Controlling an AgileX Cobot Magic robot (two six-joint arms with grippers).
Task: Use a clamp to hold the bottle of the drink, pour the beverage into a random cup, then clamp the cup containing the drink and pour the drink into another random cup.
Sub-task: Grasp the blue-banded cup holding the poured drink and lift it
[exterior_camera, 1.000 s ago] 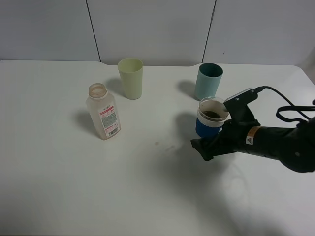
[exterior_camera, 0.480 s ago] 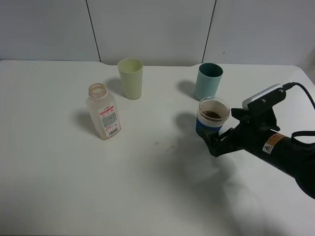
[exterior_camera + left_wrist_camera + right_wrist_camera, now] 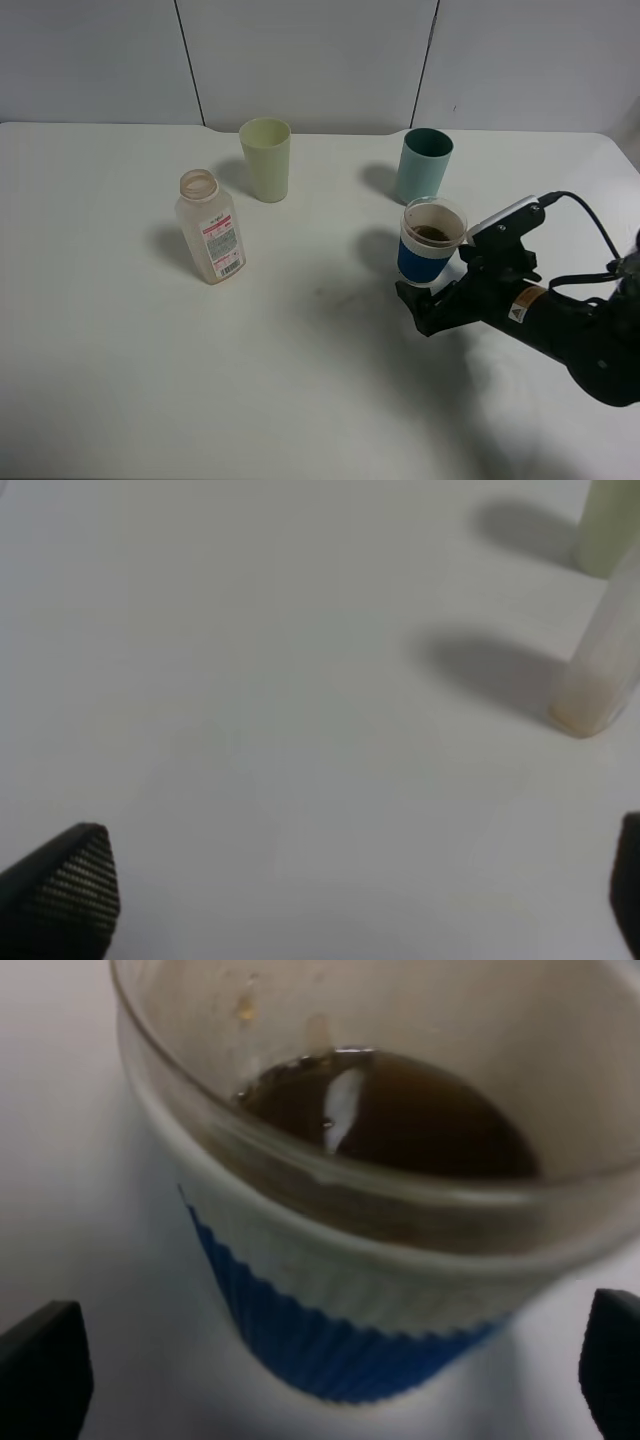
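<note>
Right wrist view: right gripper jaws spread wide, straddling blue-banded cup, not touching. Cup stood on table near teal cup, tea inside. Best: centre on blue band, close gently, keep level. Left gripper spread, empty.

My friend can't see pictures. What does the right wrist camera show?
A short clear cup with a blue band, holding dark brown drink, fills the view. The right gripper has its black fingertips wide apart, one each side of it, over a white table.

Bottle neck out of frame; blue-banded cup rim cropped.
</note>
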